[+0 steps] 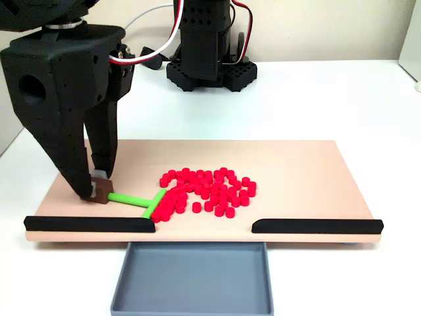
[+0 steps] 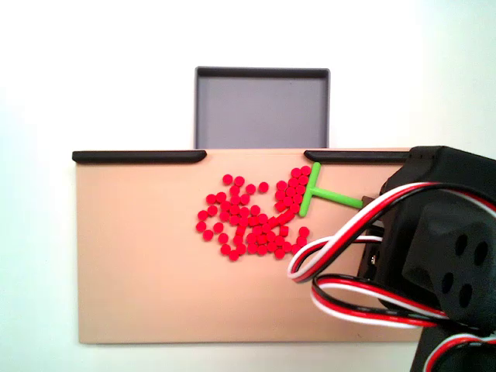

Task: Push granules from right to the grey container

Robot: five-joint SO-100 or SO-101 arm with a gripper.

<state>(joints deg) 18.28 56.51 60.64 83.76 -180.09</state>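
Observation:
The red granules point(image 1: 205, 191) lie in a loose heap on the middle of the tan board point(image 1: 296, 171); from above the granules point(image 2: 252, 218) sit just below the gap between the black strips. The grey container point(image 1: 192, 276) stands empty in front of the board's edge, and the grey container point(image 2: 262, 105) is at the top in the view from above. My gripper point(image 1: 99, 189) is at the board's left, shut on the block end of the green T-shaped pusher point(image 1: 135, 199). Its crossbar touches the heap's left edge. From above, the pusher point(image 2: 319, 194) sticks out from under the arm point(image 2: 434, 240).
Two black strips point(image 1: 89, 224) point(image 1: 317, 226) line the board's near edge, leaving a gap above the container. The arm's base point(image 1: 209, 62) stands behind the board. The white table point(image 1: 342, 99) surrounds the board.

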